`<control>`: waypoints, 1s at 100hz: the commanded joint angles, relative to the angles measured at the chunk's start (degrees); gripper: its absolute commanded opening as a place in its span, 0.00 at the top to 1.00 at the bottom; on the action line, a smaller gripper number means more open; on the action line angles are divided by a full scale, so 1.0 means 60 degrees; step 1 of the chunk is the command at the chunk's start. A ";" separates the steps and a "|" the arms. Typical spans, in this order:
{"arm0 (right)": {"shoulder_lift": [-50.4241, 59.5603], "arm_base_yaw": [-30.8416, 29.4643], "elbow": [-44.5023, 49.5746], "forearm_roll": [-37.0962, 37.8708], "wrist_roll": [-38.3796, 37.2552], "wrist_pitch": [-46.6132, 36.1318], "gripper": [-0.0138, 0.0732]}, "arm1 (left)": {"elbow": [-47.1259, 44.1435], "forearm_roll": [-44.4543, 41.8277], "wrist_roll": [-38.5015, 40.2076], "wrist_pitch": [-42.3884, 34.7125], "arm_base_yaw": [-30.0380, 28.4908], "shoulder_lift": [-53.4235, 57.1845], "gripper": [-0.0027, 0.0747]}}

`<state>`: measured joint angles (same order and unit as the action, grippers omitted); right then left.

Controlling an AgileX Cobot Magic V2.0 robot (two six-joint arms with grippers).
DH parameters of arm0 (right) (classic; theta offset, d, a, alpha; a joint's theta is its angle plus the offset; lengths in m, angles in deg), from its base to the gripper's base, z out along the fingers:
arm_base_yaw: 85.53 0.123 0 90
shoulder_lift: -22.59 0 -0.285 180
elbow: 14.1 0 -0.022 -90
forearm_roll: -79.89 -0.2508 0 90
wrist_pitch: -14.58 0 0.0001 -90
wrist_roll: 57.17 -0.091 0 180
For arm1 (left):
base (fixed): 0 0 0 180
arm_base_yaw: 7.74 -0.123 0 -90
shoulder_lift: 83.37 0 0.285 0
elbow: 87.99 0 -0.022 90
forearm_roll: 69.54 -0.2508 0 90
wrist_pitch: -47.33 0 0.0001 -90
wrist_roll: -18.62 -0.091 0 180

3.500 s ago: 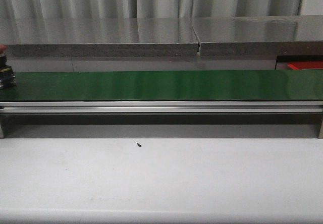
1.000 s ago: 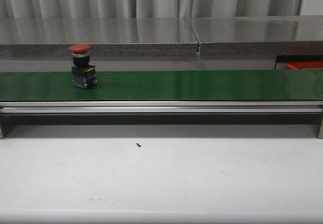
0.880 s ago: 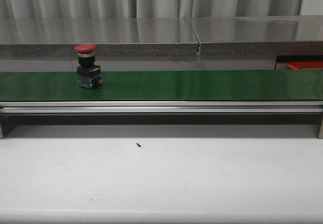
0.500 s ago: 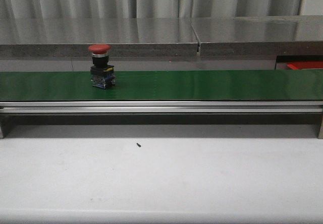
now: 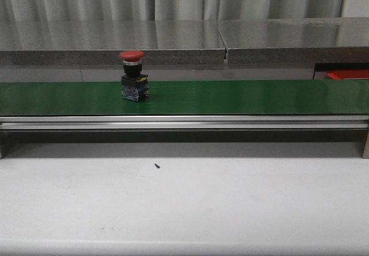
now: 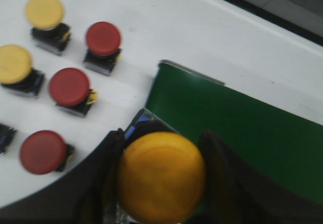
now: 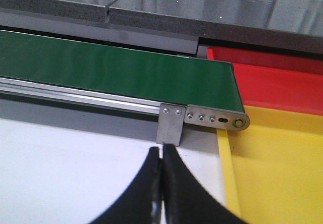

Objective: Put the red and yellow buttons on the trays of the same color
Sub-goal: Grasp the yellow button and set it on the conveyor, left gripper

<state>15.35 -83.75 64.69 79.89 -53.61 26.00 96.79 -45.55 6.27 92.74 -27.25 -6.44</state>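
Observation:
A red button (image 5: 133, 76) stands upright on the green conveyor belt (image 5: 230, 97), left of centre in the front view. In the left wrist view my left gripper (image 6: 160, 176) is shut on a yellow button (image 6: 161, 176), held over the belt's end (image 6: 242, 128). Beside it, on the white table, stand several loose buttons: red ones (image 6: 103, 38) (image 6: 69, 87) (image 6: 42, 151) and yellow ones (image 6: 44, 12) (image 6: 14, 64). In the right wrist view my right gripper (image 7: 162, 156) is shut and empty, near the belt's other end, beside the yellow tray (image 7: 277, 168) and the red tray (image 7: 282, 82).
A grey stone counter (image 5: 173, 37) runs behind the belt. A corner of the red tray (image 5: 349, 74) shows at the far right of the front view. A small dark speck (image 5: 157, 165) lies on the white table in front of the belt's aluminium rail (image 5: 184, 122).
The red button has ridden the belt to the right, from the far left edge to left of centre. Neither arm appears in the front view.

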 commanded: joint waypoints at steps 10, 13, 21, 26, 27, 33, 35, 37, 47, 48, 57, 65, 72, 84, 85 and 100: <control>0.0171 -0.0002 -0.0006 0.0104 0.0022 -0.0708 0.92 | 0.0727 -0.0106 -0.0034 -0.0216 0.0890 -0.0183 0.99; 0.0171 -0.0002 -0.0006 0.0104 0.0022 -0.0708 0.92 | 0.0806 -0.0127 -0.0034 -0.0164 0.0996 -0.0319 0.99; 0.0171 -0.0002 -0.0006 0.0104 0.0022 -0.0708 0.92 | 0.0899 -0.0297 -0.0034 -0.0121 0.1297 -0.0697 0.99; 0.0171 -0.0002 -0.0006 0.0104 0.0022 -0.0708 0.92 | 0.0970 -0.0368 -0.0034 0.0006 0.1417 -0.0915 0.99; 0.0171 -0.0002 -0.0006 0.0104 0.0022 -0.0708 0.92 | 0.0999 -0.0386 -0.0034 0.0033 0.1440 -0.0950 0.99; 0.0171 -0.0002 -0.0006 0.0104 0.0022 -0.0708 0.92 | 0.1109 -0.0449 -0.0034 0.0264 0.1551 -0.1215 0.99; 0.0171 -0.0002 -0.0006 0.0104 0.0022 -0.0708 0.92 | 0.1161 -0.0449 -0.0034 0.0330 0.1587 -0.1301 0.99; 0.0171 -0.0002 -0.0006 0.0104 0.0022 -0.0708 0.92 | 0.1184 -0.0449 -0.0034 0.0383 0.1612 -0.1362 0.99; 0.0171 -0.0002 -0.0006 0.0104 0.0022 -0.0708 0.92 | 0.1207 -0.0449 -0.0034 0.0393 0.1655 -0.1508 0.99; 0.0171 -0.0002 -0.0006 0.0104 0.0022 -0.0708 0.92 | 0.1207 -0.0449 -0.0034 0.0393 0.1655 -0.1508 0.99; 0.0171 -0.0002 -0.0006 0.0104 0.0022 -0.0708 0.92 | 0.1207 -0.0449 -0.0034 0.0393 0.1655 -0.1559 0.99; 0.0171 -0.0002 -0.0006 0.0104 0.0022 -0.0708 0.92 | 0.1207 -0.0469 -0.0034 0.0416 0.1655 -0.1612 0.99; 0.0171 -0.0002 -0.0006 0.0104 0.0022 -0.0708 0.92 | 0.1207 -0.0490 -0.0034 0.0434 0.1655 -0.1622 0.98; 0.0171 -0.0002 -0.0006 0.0104 0.0022 -0.0708 0.92 | 0.1207 -0.0514 -0.0034 0.0444 0.1655 -0.1622 0.89; 0.0171 -0.0002 -0.0006 0.0104 0.0022 -0.0708 0.92 | 0.1207 -0.0514 -0.0034 0.0465 0.1655 -0.1622 0.87; 0.0171 -0.0002 -0.0006 0.0104 0.0022 -0.0708 0.92 | 0.1207 -0.0514 -0.0034 0.0520 0.1655 -0.1622 0.52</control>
<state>15.35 -83.75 64.69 79.89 -53.61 26.00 102.03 -49.76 5.98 96.99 -17.69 -18.64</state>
